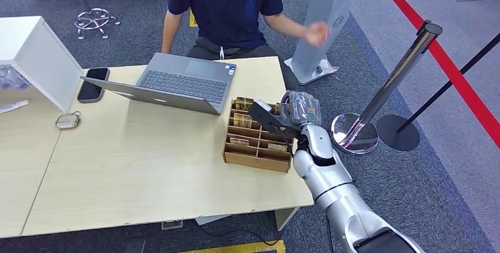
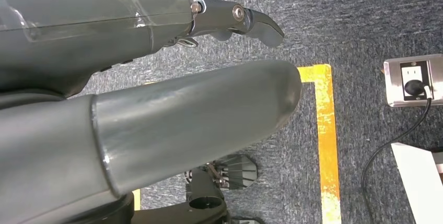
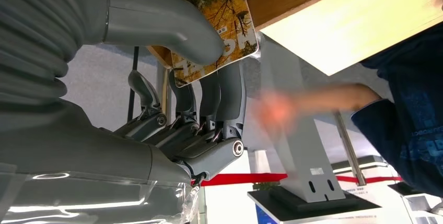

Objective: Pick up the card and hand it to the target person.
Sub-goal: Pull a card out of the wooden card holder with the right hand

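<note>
open air lies between the right robot hand (image 1: 282, 115) and the person's hand (image 1: 317, 33) at one o'clock; the laptop (image 1: 171, 82) blocks eleven o'clock.

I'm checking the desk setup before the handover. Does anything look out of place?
The laptop sits askew, angled across the table, its screen standing open. Otherwise nothing stands out: the wooden card rack stands square, with nothing spilled.
</note>
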`<state>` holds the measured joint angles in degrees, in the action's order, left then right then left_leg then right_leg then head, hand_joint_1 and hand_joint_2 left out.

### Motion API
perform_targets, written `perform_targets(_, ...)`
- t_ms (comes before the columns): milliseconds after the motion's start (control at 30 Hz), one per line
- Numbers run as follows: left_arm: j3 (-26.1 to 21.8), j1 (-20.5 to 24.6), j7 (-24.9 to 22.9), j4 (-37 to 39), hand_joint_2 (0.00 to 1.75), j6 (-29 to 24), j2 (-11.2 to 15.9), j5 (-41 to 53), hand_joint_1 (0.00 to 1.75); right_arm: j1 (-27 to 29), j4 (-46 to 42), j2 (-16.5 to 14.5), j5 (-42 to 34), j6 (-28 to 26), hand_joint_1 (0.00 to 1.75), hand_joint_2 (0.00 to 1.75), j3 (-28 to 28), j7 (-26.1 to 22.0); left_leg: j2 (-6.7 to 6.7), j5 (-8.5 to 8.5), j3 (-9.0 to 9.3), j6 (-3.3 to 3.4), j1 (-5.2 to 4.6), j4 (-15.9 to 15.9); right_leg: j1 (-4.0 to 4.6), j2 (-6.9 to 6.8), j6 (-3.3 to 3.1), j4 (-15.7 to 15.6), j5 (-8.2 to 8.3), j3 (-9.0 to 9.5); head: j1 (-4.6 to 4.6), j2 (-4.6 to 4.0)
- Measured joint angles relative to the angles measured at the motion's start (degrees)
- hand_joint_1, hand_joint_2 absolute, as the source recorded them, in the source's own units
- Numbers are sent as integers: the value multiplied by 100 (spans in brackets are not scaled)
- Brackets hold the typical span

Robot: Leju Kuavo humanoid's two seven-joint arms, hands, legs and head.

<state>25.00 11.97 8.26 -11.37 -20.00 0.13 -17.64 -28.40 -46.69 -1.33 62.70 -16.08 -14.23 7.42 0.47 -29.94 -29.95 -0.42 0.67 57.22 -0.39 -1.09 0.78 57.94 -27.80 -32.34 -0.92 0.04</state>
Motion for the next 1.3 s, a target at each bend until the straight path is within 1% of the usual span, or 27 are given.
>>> perform_targets(233,0,-2,4,0,0,0,0,-5,0,5,-24,-2,8,14,141,175,-1,-25,-1,0,-1,0,0,0,0,0,0,0,0,0,0,0)
perform_targets(433,0,-3,7,0,0,0,5,-39,0,76,-247,-1,88,139,142,175,-44,43,-1,0,-3,0,0,0,0,0,0,0,0,-3,1,0)
perform_targets(833,0,-15,44,0,0,0,11,-105,0,309,-1182,16,383,354,141,175,-267,148,-2,0,-5,0,0,0,0,0,0,0,0,-5,1,0)
perform_targets(1033,0,-19,75,0,0,-1,12,-128,0,375,-1641,54,498,494,151,175,-394,171,-1,0,-5,0,0,0,0,0,0,0,0,-5,0,0)
perform_targets(1167,0,-22,81,0,0,0,13,-144,0,404,-1988,89,542,500,147,175,-456,176,-2,0,-5,0,0,1,0,0,0,0,0,-6,1,0)
perform_targets(1300,0,-22,81,0,0,0,13,-146,0,404,-2062,103,547,502,147,175,-470,179,-2,0,-5,0,0,1,0,0,0,0,0,-5,0,0)
